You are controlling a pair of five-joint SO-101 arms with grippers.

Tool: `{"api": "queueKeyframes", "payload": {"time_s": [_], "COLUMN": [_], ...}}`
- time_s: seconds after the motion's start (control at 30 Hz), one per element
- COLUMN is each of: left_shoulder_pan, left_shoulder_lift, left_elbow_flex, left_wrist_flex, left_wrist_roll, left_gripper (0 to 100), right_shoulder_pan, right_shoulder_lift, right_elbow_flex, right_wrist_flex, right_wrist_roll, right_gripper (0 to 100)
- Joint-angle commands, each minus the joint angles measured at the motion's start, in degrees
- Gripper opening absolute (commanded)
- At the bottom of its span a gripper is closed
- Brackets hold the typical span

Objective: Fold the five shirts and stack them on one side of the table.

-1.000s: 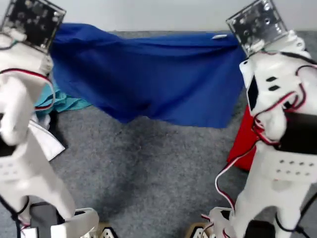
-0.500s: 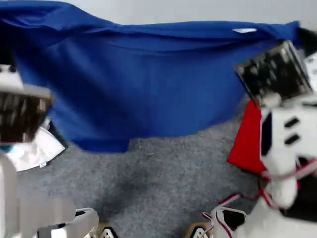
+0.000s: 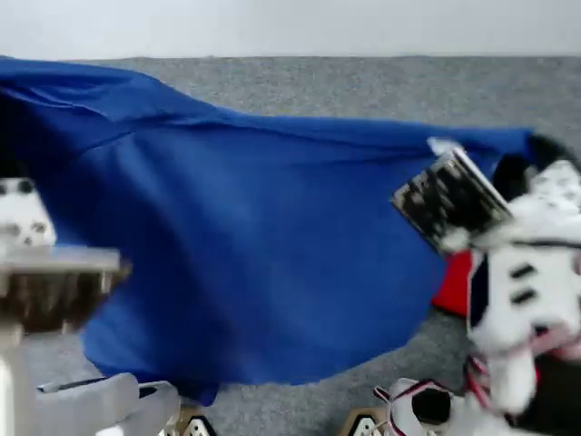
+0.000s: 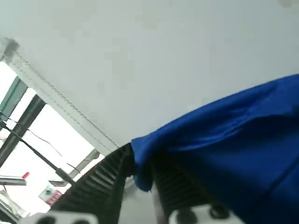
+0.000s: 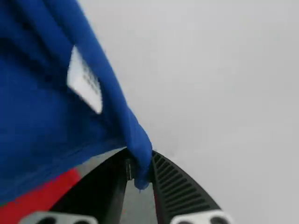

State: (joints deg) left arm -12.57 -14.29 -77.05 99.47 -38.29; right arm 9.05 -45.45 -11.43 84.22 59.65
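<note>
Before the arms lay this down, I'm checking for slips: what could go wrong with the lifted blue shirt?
The left claw and right claw each pinch only a thin edge of the blue shirt, so it may slip free. The hanging cloth partly hides the red shirt and might drag it.

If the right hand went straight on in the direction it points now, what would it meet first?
The right hand is shut on the edge of the blue fabric shirt, so that comes first. Beyond it, the way looks free up to a plain pale surface, depth unclear.
</note>
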Motion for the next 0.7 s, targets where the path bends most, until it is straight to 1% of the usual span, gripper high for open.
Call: {"api": "queueKeyframes", "payload": {"time_s": [0.0,0.1,0.2,0.3,0.4,0.53,0.67], "left_shoulder_pan": [-0.26,0.35,2.11,2.37,2.37,2.37,2.29], "left_shoulder_lift": [0.53,0.97,0.88,0.88,0.88,2.37,9.14], "left_elbow_flex": [14.46,28.26,45.05,59.82,70.99,79.34,79.16], "left_wrist_flex": [1.05,-0.09,-5.36,-15.38,-26.99,-38.07,-43.78], "left_wrist_roll": [-0.62,-0.62,-0.62,-0.62,-0.62,-0.53,-0.53], "left_gripper": [1,1,1,1,1,1,1], "right_shoulder_pan": [-2.68,-5.23,-5.85,-6.11,-6.29,-6.02,-5.93], "right_shoulder_lift": [2.07,2.95,4.44,7.34,11.47,18.42,25.27], "right_elbow_flex": [11.25,22.24,31.21,37.19,39.12,39.03,38.95], "right_wrist_flex": [-0.22,-6.29,-15.78,-26.24,-33.71,-43.74,-54.64], "right_wrist_roll": [0.97,0.97,0.97,0.97,0.97,1.05,1.32], "right_gripper": [1.0,1.0,1.0,1.0,1.0,1.0,1.0]}}
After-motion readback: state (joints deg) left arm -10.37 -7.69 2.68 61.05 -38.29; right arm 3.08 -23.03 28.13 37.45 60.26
